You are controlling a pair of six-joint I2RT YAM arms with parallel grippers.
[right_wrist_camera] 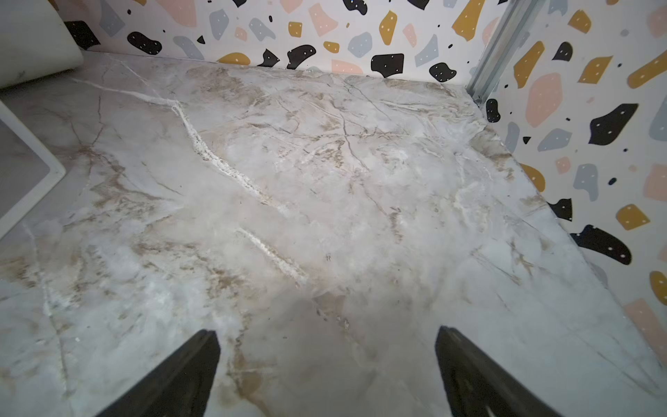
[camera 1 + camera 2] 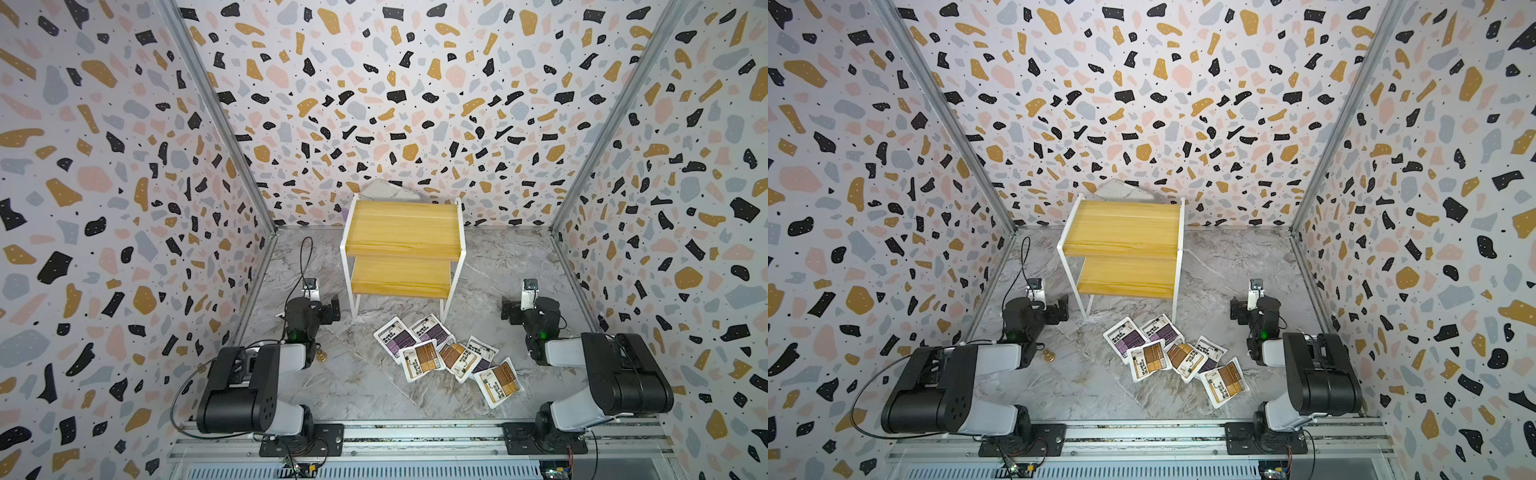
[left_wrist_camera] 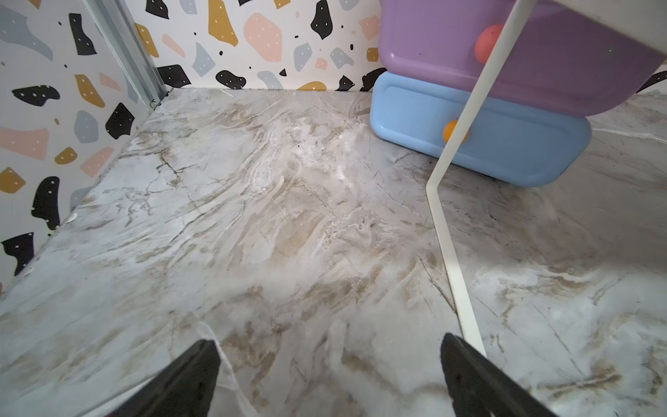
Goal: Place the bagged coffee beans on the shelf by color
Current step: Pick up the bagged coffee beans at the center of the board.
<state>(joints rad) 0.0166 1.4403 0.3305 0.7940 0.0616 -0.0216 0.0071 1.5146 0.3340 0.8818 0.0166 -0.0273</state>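
Note:
The shelf (image 2: 402, 232) (image 2: 1123, 232) stands at the back middle, with both yellow boards bare. Several bagged coffee beans lie in an overlapping pile on the marble floor in front of it. Purple ones (image 2: 395, 338) (image 2: 1163, 330) lie nearer the shelf, brown ones (image 2: 498, 382) (image 2: 1148, 359) nearer the front. My left gripper (image 3: 326, 343) (image 2: 320, 309) hovers left of the shelf's front leg, open and empty. The right gripper (image 1: 326, 334) (image 2: 517, 311) hovers right of the pile, also open and empty. No bag shows in either wrist view.
Patterned walls close in the left, back and right. A purple bin (image 3: 505, 54) sits on a blue one (image 3: 487, 144) behind the shelf's white leg (image 3: 447, 216). A small brass object (image 2: 321, 355) stands by the left arm. A metal rail (image 2: 415, 434) runs along the front.

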